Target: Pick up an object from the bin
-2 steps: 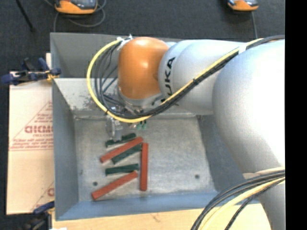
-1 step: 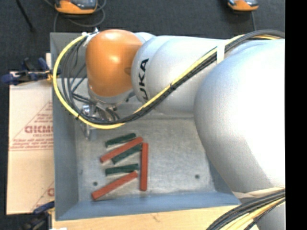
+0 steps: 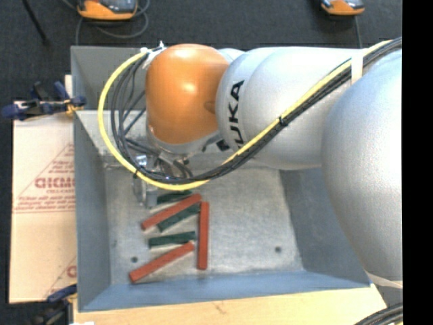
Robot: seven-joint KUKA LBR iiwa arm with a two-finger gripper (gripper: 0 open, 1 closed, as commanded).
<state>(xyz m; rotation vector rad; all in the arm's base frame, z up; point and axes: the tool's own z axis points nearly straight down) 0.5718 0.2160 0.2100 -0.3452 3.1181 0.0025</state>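
End effector: the end effector (image 3: pixel 143 189) is seen low in the bin (image 3: pixel 89 222), up and to the left of the upright red stick (image 3: pixel 202 235). It is largely covered by the orange wrist cover (image 3: pixel 183 93). How far it is open cannot be told, and nothing is seen to be held.
Nearest thing: a short dark green stick (image 3: pixel 172 196) is found above and left of the upright red stick's top end, just beside the end effector. It is judged the likeliest thing to be picked.
Crowding: a slanted red stick (image 3: pixel 169 212) and a slanted green stick (image 3: pixel 180 217) are packed left of the upright red stick, touching one another. A flat green stick (image 3: pixel 171 239) and a lower red stick (image 3: pixel 162 262) are spread further down its left side.
Risk, double catch: two touching sticks could be taken at once, and one dropped on lifting.
Risk, slip: the sticks are thin and laid flat, so a hold could be lost if only an end is caught.
Risk, scatter: neighbours could be pushed aside if the end effector is brought down on a stick rather than astride it.
Risk, blind closing: the contact point is hidden by the wrist cover, so misalignment cannot be checked.
Risk, snag: the yellow cable loop (image 3: pixel 103 117), well up and left of the upright red stick, could be caught on the bin's rim.
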